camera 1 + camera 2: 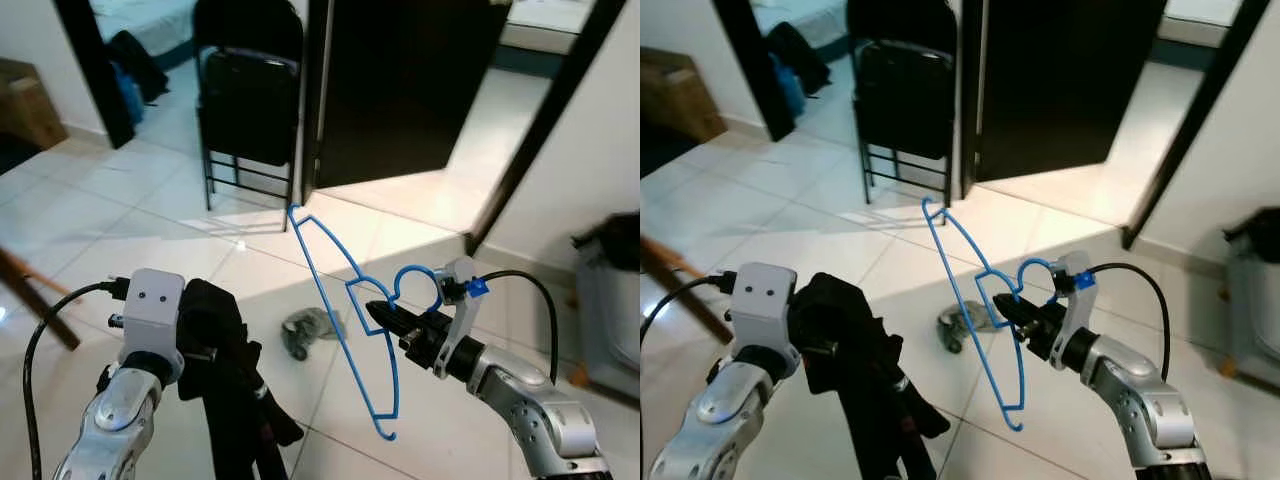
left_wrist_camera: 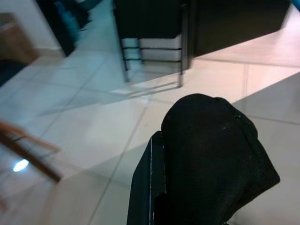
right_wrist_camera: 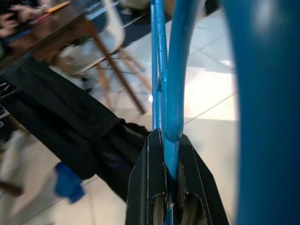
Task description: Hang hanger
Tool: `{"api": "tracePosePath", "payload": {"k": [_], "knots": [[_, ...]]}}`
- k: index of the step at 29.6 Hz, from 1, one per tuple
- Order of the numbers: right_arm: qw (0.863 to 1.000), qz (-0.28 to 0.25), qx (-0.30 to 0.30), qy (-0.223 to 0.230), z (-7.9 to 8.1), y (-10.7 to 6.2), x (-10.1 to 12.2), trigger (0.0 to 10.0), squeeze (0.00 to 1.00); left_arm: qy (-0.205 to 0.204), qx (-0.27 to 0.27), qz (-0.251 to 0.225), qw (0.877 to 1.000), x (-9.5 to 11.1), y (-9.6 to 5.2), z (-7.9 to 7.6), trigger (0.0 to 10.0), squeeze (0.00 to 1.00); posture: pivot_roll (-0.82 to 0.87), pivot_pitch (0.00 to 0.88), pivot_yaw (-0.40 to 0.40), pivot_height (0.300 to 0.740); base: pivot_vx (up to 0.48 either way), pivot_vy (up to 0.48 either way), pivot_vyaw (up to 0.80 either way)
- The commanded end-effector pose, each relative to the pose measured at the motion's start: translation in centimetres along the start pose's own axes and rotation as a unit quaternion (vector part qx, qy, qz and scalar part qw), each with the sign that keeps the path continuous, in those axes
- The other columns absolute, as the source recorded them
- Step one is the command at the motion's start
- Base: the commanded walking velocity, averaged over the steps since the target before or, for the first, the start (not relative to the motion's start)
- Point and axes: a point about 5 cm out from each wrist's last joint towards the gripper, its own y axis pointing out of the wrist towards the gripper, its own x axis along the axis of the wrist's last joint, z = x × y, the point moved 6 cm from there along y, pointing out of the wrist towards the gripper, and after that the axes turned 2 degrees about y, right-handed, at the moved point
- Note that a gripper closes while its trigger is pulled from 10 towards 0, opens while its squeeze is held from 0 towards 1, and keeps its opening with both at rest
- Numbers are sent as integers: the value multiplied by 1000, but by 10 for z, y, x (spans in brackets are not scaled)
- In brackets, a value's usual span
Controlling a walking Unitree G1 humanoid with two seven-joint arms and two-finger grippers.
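Your right gripper [image 1: 380, 315] is clamped on the blue hanger [image 1: 345, 315] just below its hook, the frame slanting down ahead of the fingers. The left gripper [image 2: 154, 187] is wrapped in black cloth [image 1: 230, 370]; fingers unreadable. Carry step: next you need a rail to hook onto.

I see a white tiled floor [image 1: 120, 215], glossy, with grey grout lines and a bright sunlit patch in front of the dark doorway. A black folding chair [image 1: 248, 100] stands on it beside the door frame. A crumpled grey cloth [image 1: 312, 328] lies on the tiles near the middle. A brown wooden leg [image 1: 40, 300] slants down to the floor at left. A cardboard box [image 1: 28, 100] sits far left. A grey bin [image 1: 610, 320] stands at right.
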Motion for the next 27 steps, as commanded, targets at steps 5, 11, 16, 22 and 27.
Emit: {"api": "tracePosePath", "payload": {"k": [5,11,16,22,27], "knots": [[1000,3,-4,7,-4,-2,-2,10000,0,-8,-2,-3,1000,-1,4,2,10000,0,9,25,-43,740,0,0,794],[1000,3,-4,6,-5,-2,-2,10000,0,14,1,5,1000,-3,3,3,10000,0,2,23,-45,740,0,0,794],[1000,-18,-4,18,-7,-7,4,10000,0,280,-2,-21,960,7,-5,-2,10000,0,-5,27,-53,740,0,0,561],[1000,-10,-2,16,-8,-8,3,10000,0,447,-18,-28,894,-6,-8,-13,10000,0,-17,30,-58,740,0,0,0],[1000,-11,-2,18,-8,-8,4,10000,0,416,-22,-26,909,-5,-8,-16,10000,0,-17,39,-62,740,0,0,0]]}}
